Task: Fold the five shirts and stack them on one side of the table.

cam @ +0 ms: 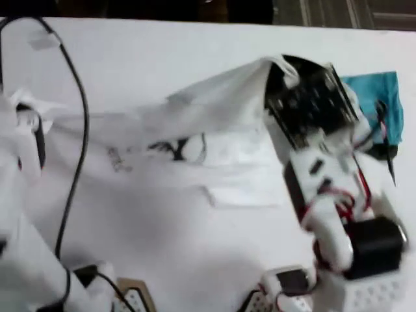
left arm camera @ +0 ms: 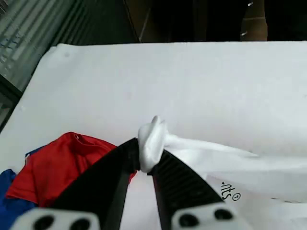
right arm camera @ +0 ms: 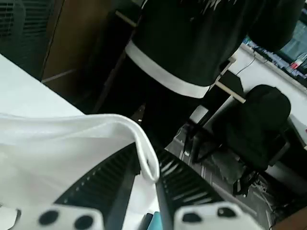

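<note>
GRIP: white fabric shirt with black print [cam: 195, 127] is clamped at opposite ends by left tool [left arm camera: 146, 160] and right tool [right arm camera: 147, 165] | PURPOSE: likely held taut over white surface [cam: 162, 52] for folding.

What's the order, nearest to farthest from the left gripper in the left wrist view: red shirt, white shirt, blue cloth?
1. white shirt, clamped in the left gripper's fingers.
2. red shirt, lying just beside it.
3. blue cloth, beyond the red one.
</note>
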You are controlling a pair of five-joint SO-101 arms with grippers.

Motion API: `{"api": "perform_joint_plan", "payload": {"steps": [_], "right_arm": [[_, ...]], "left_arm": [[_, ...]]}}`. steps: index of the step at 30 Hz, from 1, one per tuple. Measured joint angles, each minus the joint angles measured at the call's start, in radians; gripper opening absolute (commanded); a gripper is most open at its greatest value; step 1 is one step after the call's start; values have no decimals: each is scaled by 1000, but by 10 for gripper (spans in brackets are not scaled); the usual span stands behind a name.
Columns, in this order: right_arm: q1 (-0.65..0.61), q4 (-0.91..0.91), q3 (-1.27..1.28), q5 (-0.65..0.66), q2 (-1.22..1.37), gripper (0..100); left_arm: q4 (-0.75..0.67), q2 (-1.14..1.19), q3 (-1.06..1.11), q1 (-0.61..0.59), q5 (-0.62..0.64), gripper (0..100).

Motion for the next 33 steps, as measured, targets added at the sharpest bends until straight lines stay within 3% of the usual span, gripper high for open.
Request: {"api": "perform_joint_plan", "payload": {"steps": [13, 20, 33], "right_arm": [[9, 20, -69, 3, -311, 18], [87, 20, -133, 3, -371, 18], [100, 29, -252, 3, -422, 18]], "left_arm": [[0, -201, -8, -2, -5, 25], [0, -273, -8, -2, -5, 25], [0, -347, -12, -2, -5, 25]]}}
